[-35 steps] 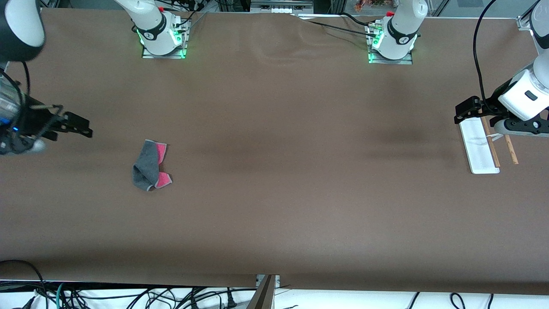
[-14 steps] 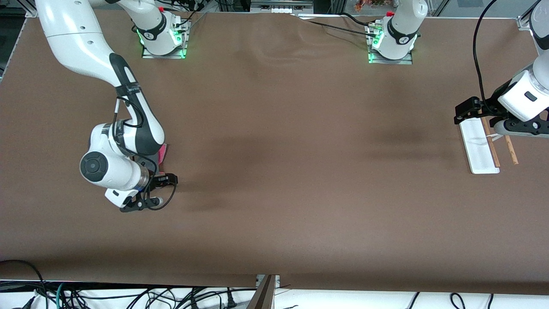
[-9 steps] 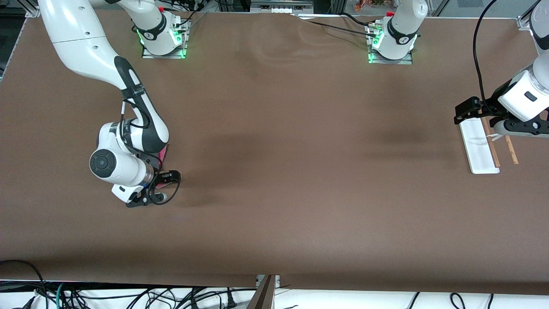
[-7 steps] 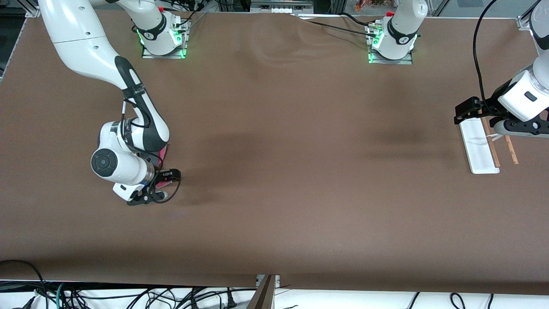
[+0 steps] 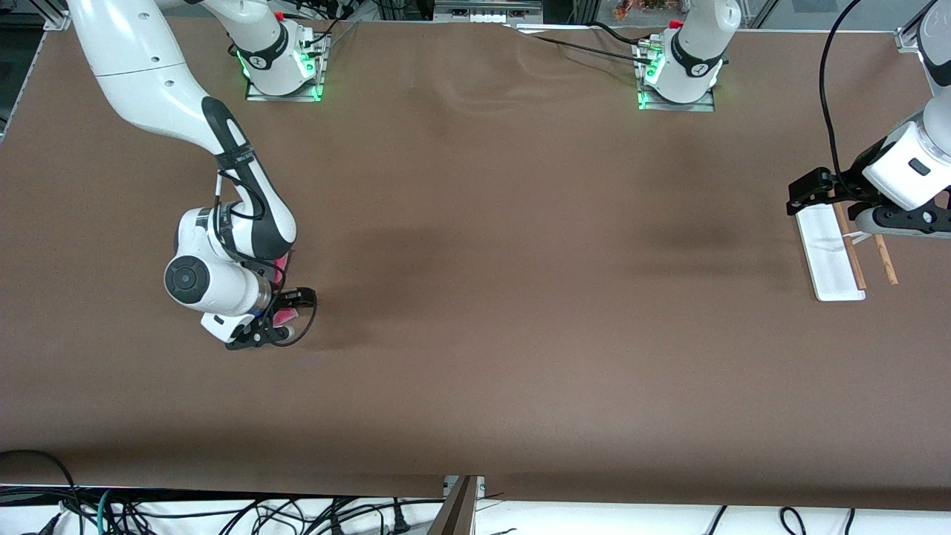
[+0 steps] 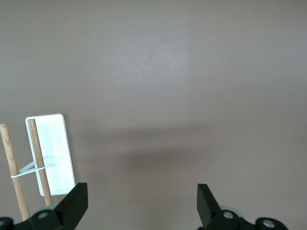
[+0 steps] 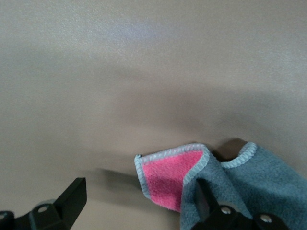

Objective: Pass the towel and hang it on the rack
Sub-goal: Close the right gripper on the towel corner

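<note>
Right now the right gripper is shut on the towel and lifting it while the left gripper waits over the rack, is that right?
Not quite. In the right wrist view the right gripper is open, its fingers apart over the towel, which lies flat on the table, not gripped or lifted. The rest holds: in the front view the left gripper waits over the rack.
</note>
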Robot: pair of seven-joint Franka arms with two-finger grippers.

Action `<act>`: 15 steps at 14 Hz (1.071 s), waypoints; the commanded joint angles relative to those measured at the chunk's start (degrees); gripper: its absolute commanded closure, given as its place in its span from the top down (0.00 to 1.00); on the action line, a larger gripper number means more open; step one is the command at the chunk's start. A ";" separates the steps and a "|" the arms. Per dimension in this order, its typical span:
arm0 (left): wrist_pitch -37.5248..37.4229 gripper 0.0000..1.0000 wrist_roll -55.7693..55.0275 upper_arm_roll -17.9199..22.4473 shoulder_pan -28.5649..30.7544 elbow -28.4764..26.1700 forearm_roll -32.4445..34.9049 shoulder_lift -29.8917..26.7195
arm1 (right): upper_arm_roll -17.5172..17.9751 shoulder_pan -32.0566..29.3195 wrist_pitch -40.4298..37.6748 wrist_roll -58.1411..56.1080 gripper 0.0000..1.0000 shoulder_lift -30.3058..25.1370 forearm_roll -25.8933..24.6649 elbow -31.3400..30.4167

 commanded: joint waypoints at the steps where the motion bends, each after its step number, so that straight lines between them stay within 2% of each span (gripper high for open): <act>1: -0.29 1.00 1.18 -0.17 0.48 1.41 -1.47 0.51 | -0.18 0.39 2.69 0.14 0.99 -1.89 0.20 -2.91; 3: -0.29 1.00 1.18 -0.17 0.48 1.41 -1.47 0.51 | -0.27 0.39 3.84 0.05 0.98 -1.54 0.20 -2.91; 6: -0.29 1.00 1.18 -0.17 0.48 1.41 -1.47 0.51 | -0.36 0.39 4.46 0.05 0.68 -1.01 -0.07 -2.91; 8: -0.29 1.00 1.18 -0.17 0.48 1.41 -1.47 0.51 | -0.36 0.39 4.46 0.05 0.54 -0.92 -0.07 -3.00; 12: -0.29 1.00 1.18 -0.17 0.48 1.41 -1.47 0.51 | -0.45 0.39 4.46 0.05 0.52 -0.66 -0.15 -3.00; 15: -0.29 1.00 1.18 -0.17 0.48 1.41 -1.47 0.60 | -0.45 0.39 4.46 -0.04 0.35 -0.65 -0.16 -3.00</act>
